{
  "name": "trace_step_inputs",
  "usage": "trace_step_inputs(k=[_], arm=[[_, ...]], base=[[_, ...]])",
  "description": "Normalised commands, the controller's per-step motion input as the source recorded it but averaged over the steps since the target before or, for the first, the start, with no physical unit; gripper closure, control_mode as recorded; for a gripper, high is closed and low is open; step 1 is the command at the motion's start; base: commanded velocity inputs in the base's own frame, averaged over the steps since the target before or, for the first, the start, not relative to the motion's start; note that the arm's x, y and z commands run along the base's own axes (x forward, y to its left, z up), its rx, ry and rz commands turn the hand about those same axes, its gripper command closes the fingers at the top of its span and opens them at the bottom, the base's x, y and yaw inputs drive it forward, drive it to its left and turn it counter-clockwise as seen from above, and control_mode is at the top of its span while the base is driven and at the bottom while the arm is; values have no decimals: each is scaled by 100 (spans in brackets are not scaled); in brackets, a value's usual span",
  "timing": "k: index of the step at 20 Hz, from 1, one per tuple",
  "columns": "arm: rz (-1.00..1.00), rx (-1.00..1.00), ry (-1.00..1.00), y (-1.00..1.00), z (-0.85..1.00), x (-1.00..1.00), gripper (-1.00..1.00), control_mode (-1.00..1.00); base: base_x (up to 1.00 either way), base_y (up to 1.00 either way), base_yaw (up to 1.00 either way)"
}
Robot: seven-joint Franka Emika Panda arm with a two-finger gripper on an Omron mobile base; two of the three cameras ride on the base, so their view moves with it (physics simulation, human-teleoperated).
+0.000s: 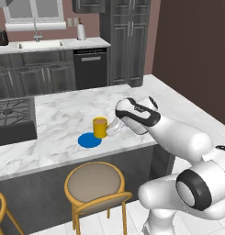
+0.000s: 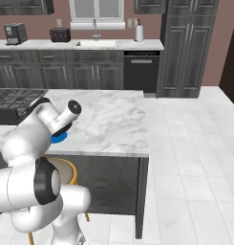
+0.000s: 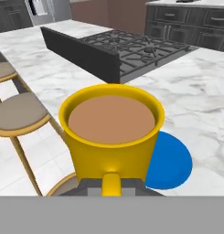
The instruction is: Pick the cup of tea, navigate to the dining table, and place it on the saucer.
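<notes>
The cup of tea (image 1: 99,127) is a yellow mug full of brown liquid, held just over the dining table's white marble top (image 1: 59,119). My gripper (image 1: 110,128) reaches in from the right and is shut on the mug's small handle. In the hand view the cup of tea (image 3: 111,132) is close, upright and level, with its handle between my gripper (image 3: 111,186). The blue saucer (image 1: 90,140) lies flat on the marble, below and left of the mug. In the hand view the saucer (image 3: 173,161) shows past the mug's right side. My arm covers most of the saucer (image 2: 60,138) in the right base view.
A black gas cooktop (image 1: 10,114) is set into the table's left end. Round wooden stools (image 1: 93,183) stand along the near edge of the table. Dark cabinets with a sink (image 1: 40,45) and a dishwasher (image 1: 91,66) line the back wall. White tiled floor (image 2: 195,158) lies to the right.
</notes>
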Motion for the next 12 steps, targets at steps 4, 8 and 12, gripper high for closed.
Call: trace_step_inputs(k=[4, 8, 12], arm=[[0, 0, 0, 8, -21, 60, 100, -100], [0, 0, 0, 11, -21, 56, 100, -100], [0, 0, 1, 13, -22, 18, 100, -100]], base=[[0, 0, 0], [0, 0, 0], [0, 0, 0]])
